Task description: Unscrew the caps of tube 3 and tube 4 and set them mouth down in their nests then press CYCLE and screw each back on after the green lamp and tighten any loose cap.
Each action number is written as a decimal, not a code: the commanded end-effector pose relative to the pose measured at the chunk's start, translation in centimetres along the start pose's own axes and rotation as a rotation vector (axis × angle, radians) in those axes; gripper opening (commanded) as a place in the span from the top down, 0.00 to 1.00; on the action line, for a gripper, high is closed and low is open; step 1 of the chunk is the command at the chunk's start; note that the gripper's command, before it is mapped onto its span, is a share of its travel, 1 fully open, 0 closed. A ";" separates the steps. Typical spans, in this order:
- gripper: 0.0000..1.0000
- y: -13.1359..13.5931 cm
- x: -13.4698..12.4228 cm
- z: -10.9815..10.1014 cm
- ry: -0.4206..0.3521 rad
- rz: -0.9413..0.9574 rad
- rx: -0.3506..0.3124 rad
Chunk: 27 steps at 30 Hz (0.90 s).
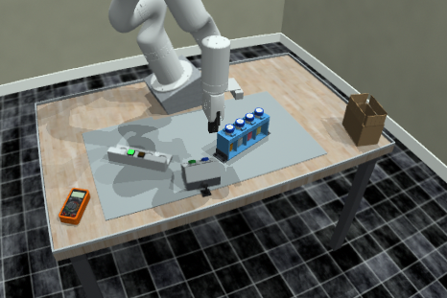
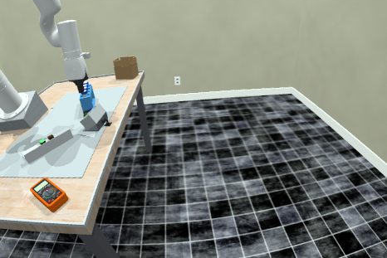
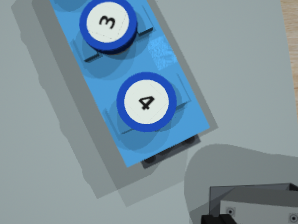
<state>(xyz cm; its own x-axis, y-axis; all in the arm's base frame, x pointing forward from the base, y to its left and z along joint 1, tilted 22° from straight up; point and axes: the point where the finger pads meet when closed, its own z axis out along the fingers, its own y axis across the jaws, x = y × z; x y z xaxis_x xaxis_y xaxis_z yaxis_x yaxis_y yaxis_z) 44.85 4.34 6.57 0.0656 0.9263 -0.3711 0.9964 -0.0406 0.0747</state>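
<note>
The hand (image 1: 214, 127) (image 2: 80, 88) (image 3: 218, 219) is closed w/ nothing btwn. its fingers; it is near cap no. 4 (image 1: 229, 128) (image 3: 146, 102), beyond that end of the blue rack (image 1: 222, 139) (image 2: 87, 103) (image 3: 184, 121).

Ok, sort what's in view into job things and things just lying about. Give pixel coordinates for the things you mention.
For the job:
- decapping station (image 1: 244, 139) (image 2: 86, 101) (image 3: 95, 75) with four capped tubes
- cap tray (image 1: 139, 161) (image 2: 48, 148) with lamps
- key housing (image 1: 201, 174) (image 2: 95, 119)

Just lying about:
- orange multimeter (image 1: 74, 206) (image 2: 49, 194)
- open cardboard box (image 1: 363, 123) (image 2: 125, 68)
</note>
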 end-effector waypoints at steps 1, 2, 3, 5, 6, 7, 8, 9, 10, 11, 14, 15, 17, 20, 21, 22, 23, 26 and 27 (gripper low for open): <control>1.00 1.4 -2.6 1.3 0.002 0.000 -0.003; 1.00 1.8 -3.2 1.6 0.002 0.000 -0.003; 1.00 1.8 -3.2 1.6 0.002 0.000 -0.003; 1.00 2.1 -3.9 2.0 0.002 0.000 -0.003; 1.00 2.5 -4.6 2.3 0.002 0.000 -0.003; 1.00 2.8 -5.3 2.7 0.001 0.000 -0.003; 1.00 2.8 -5.3 2.7 0.001 0.000 -0.003; 1.00 3.1 -6.0 3.0 0.001 0.000 -0.003; 1.00 3.5 -6.6 3.4 0.001 0.000 -0.003; 1.00 3.8 -7.3 3.7 0.001 0.000 -0.003; 1.00 4.4 -8.5 4.3 0.001 0.000 -0.003; 1.00 4.4 -8.5 4.3 0.001 0.000 -0.003; 1.00 4.4 -8.5 4.3 0.001 0.000 -0.003; 1.00 4.4 -8.5 4.3 0.001 0.000 -0.003; 1.00 4.4 -8.5 4.3 0.001 0.000 -0.003; 1.00 4.4 -8.5 4.3 0.001 0.000 -0.003; 1.00 4.4 -8.5 4.3 0.001 0.000 -0.003; 1.00 4.4 -8.5 4.9 0.001 0.000 -0.003; 1.00 4.4 -8.5 5.2 0.001 0.000 -0.003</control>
<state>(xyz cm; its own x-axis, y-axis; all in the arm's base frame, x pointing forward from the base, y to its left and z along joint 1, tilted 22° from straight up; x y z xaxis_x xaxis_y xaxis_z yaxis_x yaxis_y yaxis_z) 48.85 -5.37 5.88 0.0651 0.9268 -0.3699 0.9963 -0.0397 0.0760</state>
